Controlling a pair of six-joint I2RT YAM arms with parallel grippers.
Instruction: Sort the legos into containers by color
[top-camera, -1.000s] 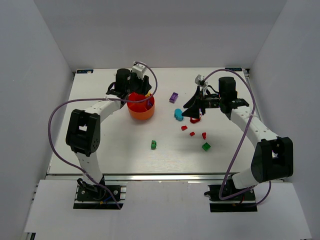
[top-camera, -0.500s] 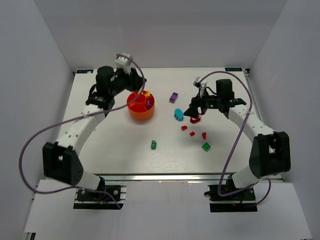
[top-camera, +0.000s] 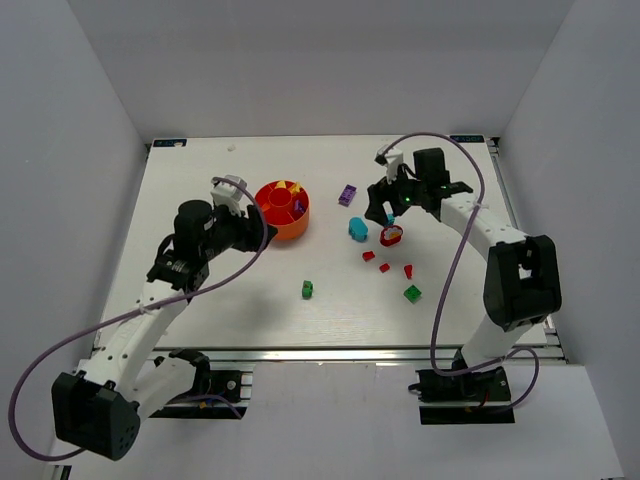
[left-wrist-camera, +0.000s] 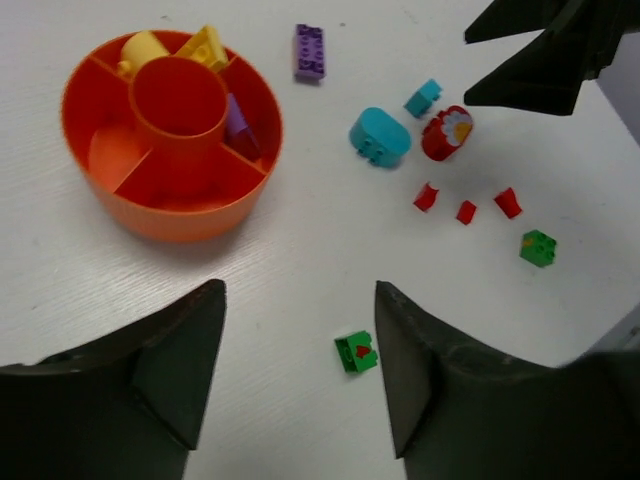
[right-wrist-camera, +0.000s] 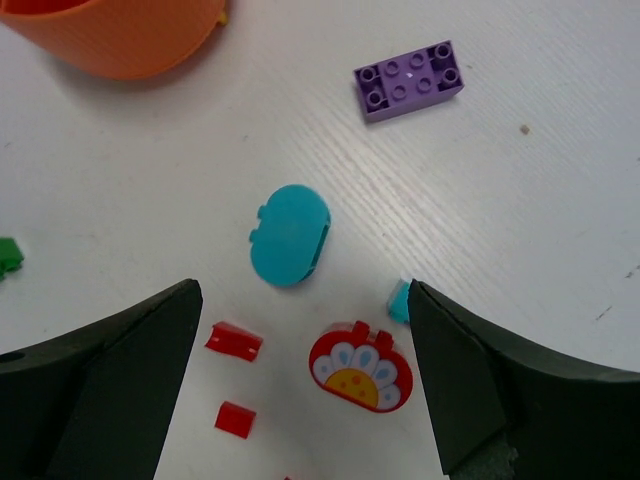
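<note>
Main risk: the right gripper (right-wrist-camera: 300, 300), fingers spread wide and holding nothing, hangs over a crowded patch of legos. If it comes down and closes here, it could trap two colours at once, or a finger could shove a neighbour aside.

The teal domed piece (right-wrist-camera: 290, 235) lies between the fingers, just ahead of their tips. Its smooth, rounded top looks likely to slip out of a pinch. The red flower piece (right-wrist-camera: 360, 365) lies just behind it, nearer the wrist. A small teal piece (right-wrist-camera: 399, 300) sits right beside the finger on the right of that view, half hidden, so whether they touch cannot be told. A purple brick (right-wrist-camera: 408, 80) lies further ahead, well apart.

The left gripper (left-wrist-camera: 297, 300), also spread and empty, hovers over the table (left-wrist-camera: 300, 230). The orange tub (left-wrist-camera: 180, 215) is ahead to its left, and a green brick (left-wrist-camera: 355, 352) lies between its fingers. A careless reach could nudge the tub, which already holds yellow pieces (left-wrist-camera: 205, 45).
</note>
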